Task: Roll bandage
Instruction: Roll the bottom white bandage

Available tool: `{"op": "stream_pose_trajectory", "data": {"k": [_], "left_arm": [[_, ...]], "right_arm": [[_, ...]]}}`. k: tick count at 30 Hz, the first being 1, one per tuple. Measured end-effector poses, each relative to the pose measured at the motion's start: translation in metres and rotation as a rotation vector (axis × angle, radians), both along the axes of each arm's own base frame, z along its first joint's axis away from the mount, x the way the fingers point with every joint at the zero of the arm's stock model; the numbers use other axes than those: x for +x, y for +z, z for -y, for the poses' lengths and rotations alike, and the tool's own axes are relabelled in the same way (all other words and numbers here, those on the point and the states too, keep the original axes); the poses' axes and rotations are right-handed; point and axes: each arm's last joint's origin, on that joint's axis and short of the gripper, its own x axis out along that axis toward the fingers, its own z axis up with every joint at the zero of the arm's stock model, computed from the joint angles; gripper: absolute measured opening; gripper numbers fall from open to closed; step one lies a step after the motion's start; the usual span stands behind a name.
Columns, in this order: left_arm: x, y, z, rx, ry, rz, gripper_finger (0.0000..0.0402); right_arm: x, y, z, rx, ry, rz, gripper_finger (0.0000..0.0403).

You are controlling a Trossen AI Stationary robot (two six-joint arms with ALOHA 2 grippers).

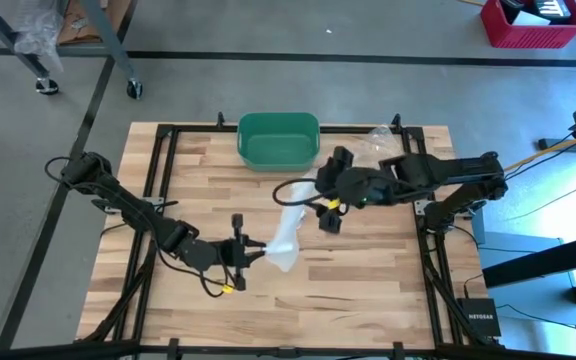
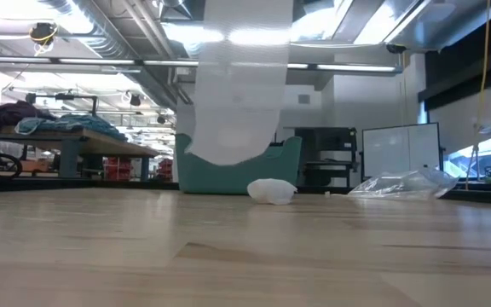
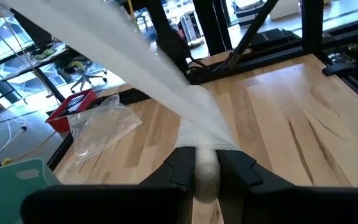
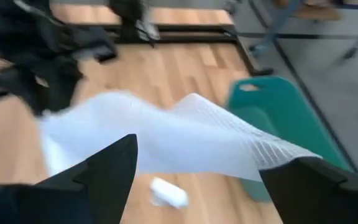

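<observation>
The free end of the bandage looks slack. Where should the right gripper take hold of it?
Near the bandage strip's upper end by the right gripper, coming across its width, pinching the flat faces. The left gripper already clamps the lower end.

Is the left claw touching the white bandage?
Touching. In the left wrist view, the left claw is shut on the bunched-up end of the bandage, pressed between both fingers.

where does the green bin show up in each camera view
High: green bin at the table's far edge, centre.
Low: behind the hanging bandage, mid-frame.
Left wrist: bottom-left corner.
Right wrist: right of centre.
Shared landmark: the bandage.
</observation>
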Motion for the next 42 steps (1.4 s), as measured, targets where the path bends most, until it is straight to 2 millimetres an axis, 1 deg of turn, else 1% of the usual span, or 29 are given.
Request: {"op": "stream_pose_trajectory", "data": {"k": [3, 6, 8, 14, 19, 21, 24, 27, 29, 32, 34, 36, 38, 40, 42], "left_arm": [[0.000, 0.001, 0.000, 0.005, -0.001, 0.004, 0.0033], [0.000, 0.001, 0.000, 0.006, -0.003, 0.002, 0.0033], [0.000, 0.001, 0.000, 0.007, -0.002, 0.002, 0.0033], [0.000, 0.001, 0.000, 0.010, -0.003, 0.002, 0.0033], [-0.001, 0.001, 0.001, 0.009, -0.007, 0.003, 0.0033], [-0.001, 0.002, 0.002, 0.005, -0.010, 0.009, 0.0033], [-0.001, 0.003, 0.002, 0.010, -0.013, 0.021, 0.0033], [0.000, 0.005, 0.002, 0.010, -0.014, 0.036, 0.0033], [0.000, 0.005, 0.003, 0.017, -0.016, 0.038, 0.0033], [0.000, 0.005, 0.002, 0.019, -0.016, 0.038, 0.0033], [0.000, 0.005, 0.002, 0.018, -0.015, 0.040, 0.0033], [0.000, 0.006, 0.002, 0.032, -0.015, 0.038, 0.0033], [0.001, 0.006, 0.001, 0.039, -0.013, 0.037, 0.0033], [0.001, 0.006, 0.000, 0.040, -0.010, 0.038, 0.0033], [0.002, 0.006, -0.001, 0.053, -0.009, 0.035, 0.0033]], "right_arm": [[-0.001, -0.006, -0.001, -0.034, -0.019, -0.053, 0.0321], [-0.004, -0.012, -0.006, -0.011, 0.010, -0.119, 0.0321], [-0.009, -0.014, -0.013, -0.001, 0.045, -0.163, 0.0321], [-0.029, -0.021, -0.046, -0.021, 0.132, -0.263, 0.0321], [-0.045, -0.022, -0.073, -0.111, 0.132, -0.238, 0.0321], [-0.048, -0.029, -0.082, -0.150, 0.120, -0.221, 0.0321], [-0.053, -0.052, -0.095, -0.198, 0.108, -0.247, 0.0321], [-0.053, -0.084, -0.107, -0.183, 0.096, -0.258, 0.0321], [-0.050, -0.114, -0.116, -0.162, 0.107, -0.248, 0.0321], [-0.043, -0.162, -0.124, -0.122, 0.123, -0.176, 0.0321], [-0.040, -0.191, -0.124, -0.095, 0.130, -0.106, 0.0321], [-0.035, -0.215, -0.116, -0.076, 0.117, -0.024, 0.0321], [-0.029, -0.228, -0.108, -0.012, 0.092, 0.088, 0.0321], [-0.022, -0.231, -0.102, 0.088, 0.088, 0.208, 0.0321], [-0.019, -0.232, -0.098, 0.189, 0.128, 0.271, 0.0321]]}}
